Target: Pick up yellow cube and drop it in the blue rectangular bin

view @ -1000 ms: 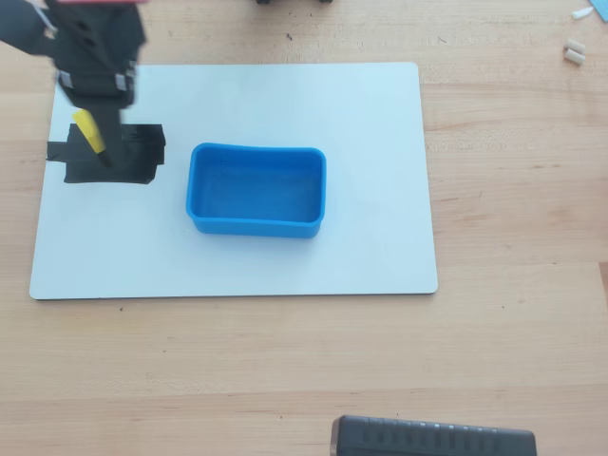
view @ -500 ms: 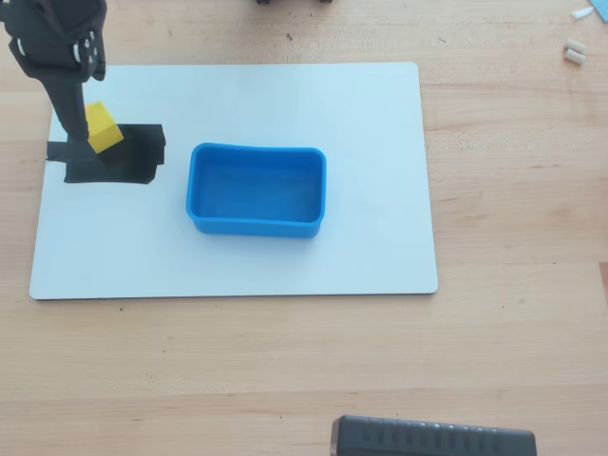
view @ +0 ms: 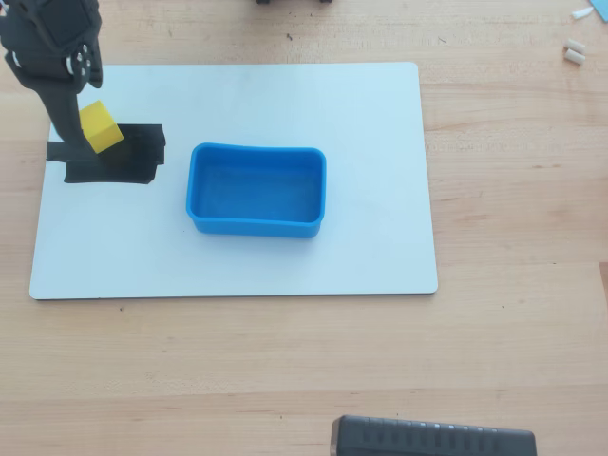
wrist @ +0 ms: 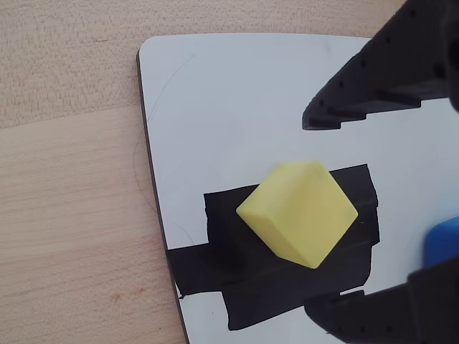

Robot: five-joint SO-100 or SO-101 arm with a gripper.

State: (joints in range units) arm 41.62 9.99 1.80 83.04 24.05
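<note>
Overhead view, left to right: gripper (view: 84,122) at upper left, jaws spread around the yellow cube (view: 101,127), not pinching it; cube sits on black tape patch (view: 119,160). Blue rectangular bin (view: 256,189) mid-frame on white board (view: 361,142), wooden table (view: 513,237) underneath.

Matt yellow cube (wrist: 297,213); glossy blue plastic bin (view: 256,189) — smooth white board (view: 285,104); wood table (view: 513,361)

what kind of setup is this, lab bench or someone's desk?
Probably a hobby tabletop rig: wooden table, white board as work mat, black tape patch marking the yellow cube spot.
</note>
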